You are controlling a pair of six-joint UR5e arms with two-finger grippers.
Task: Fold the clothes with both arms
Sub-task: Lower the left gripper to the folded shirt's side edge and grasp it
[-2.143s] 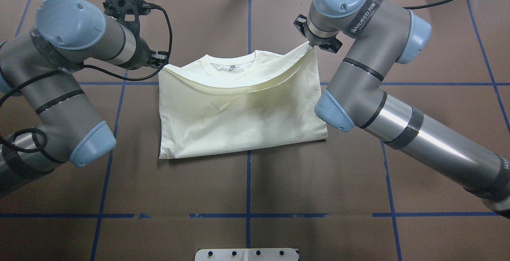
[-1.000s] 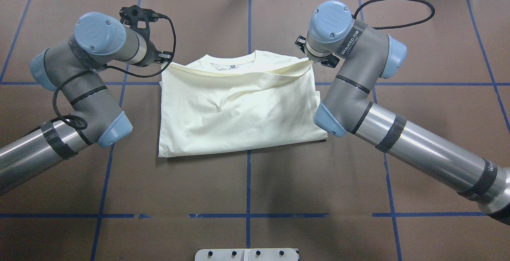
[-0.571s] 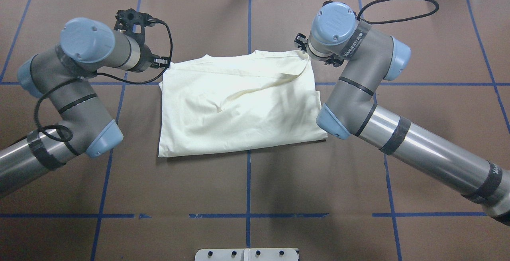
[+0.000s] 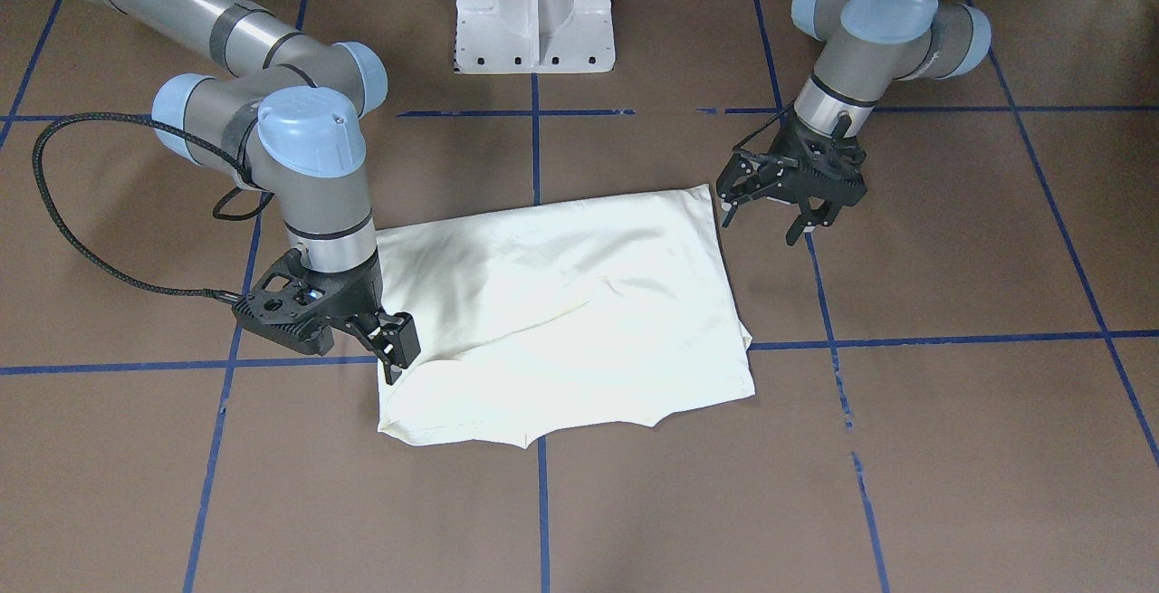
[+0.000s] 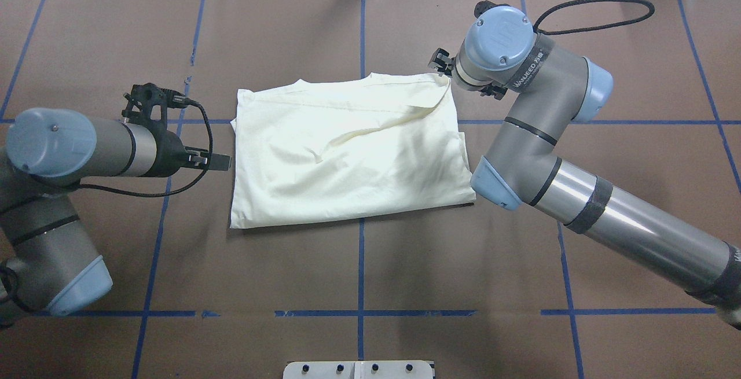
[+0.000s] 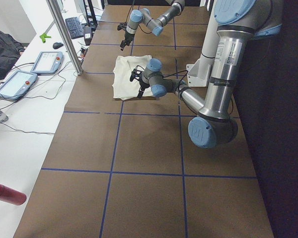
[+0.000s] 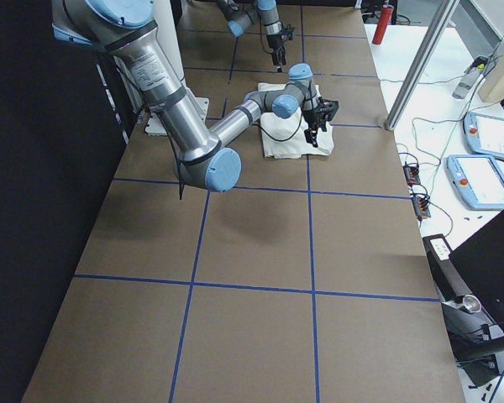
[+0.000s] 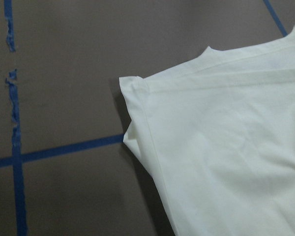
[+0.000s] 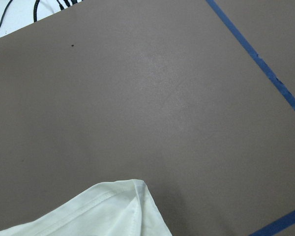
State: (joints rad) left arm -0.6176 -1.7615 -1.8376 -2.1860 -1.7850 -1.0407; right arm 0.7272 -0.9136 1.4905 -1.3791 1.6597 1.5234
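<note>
on the table (image 5: pixel 405 263), a folded shirt (image 5: pixel 347 153) (left hand (image 4: pixel 759 229) beside it)

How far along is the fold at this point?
Done: the shirt lies flat as a folded rectangle. In hand: nothing is lifted. The left gripper is open and clear of the cloth. The right gripper sits at a corner, and its grip is unclear. Left: a diagonal crease to smooth, perhaps another fold.

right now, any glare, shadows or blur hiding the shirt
Overhead exterior: glare streak along the right arm, soft shadow on the shirt nearest it. Front-facing: darker shadow on the shirt beside that arm. Wrist views: slightly soft, shirt edges readable.
</note>
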